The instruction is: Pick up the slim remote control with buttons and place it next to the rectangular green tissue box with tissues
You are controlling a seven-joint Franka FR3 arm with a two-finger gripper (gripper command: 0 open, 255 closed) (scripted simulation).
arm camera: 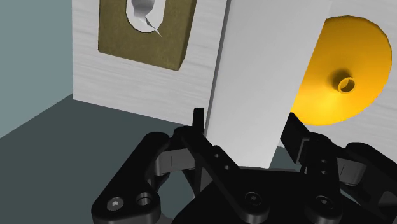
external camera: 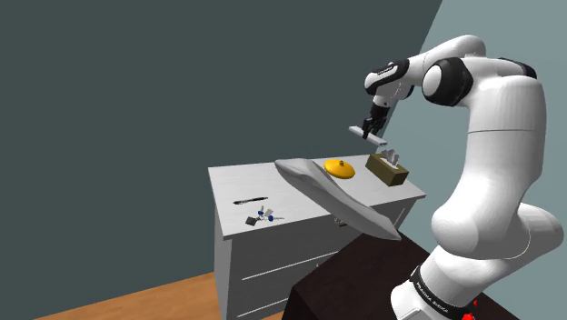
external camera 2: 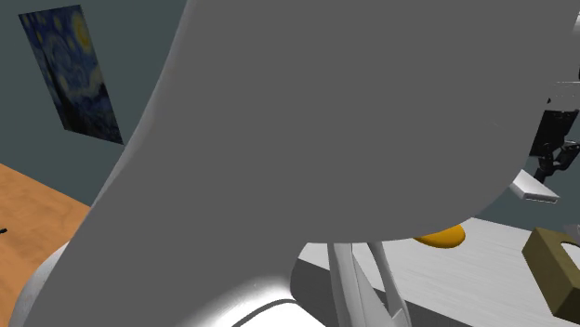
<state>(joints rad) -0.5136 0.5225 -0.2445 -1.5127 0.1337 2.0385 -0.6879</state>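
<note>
Remote, drawn as a plain white slab with no buttons to make out, clamped across its narrow width by the claw, one black finger pressed against each long edge. Held in the air well clear of the white tabletop, roughly level in the shoulder view. Long axis crosswise to the fingers' closing line and, from the wrist, about parallel to the long side of the tissue box.

Tissue box below the claw, off to one side of the remote. Orange round lid with a small knob off to the other side. Slab apparently hanging over the bare strip between the two. In the shoulder view, box just below and slightly right of the claw, near the tabletop's far right corner.

Box olive-brown rather than bright green, with a white tissue poking from its oval slot. Nothing resting on the orange lid.

Judged step: carry about done, lowering next. Calls for a straight descent onto that strip, long axis kept alongside the box, then parting the fingers. Little room there, by the look of it, and a risk of landing on box or lid with any sideways drift.

Well apart on the tabletop: a black pen and what looks like a small bunch of keys. Large grey shape across most of the second exterior view.
</note>
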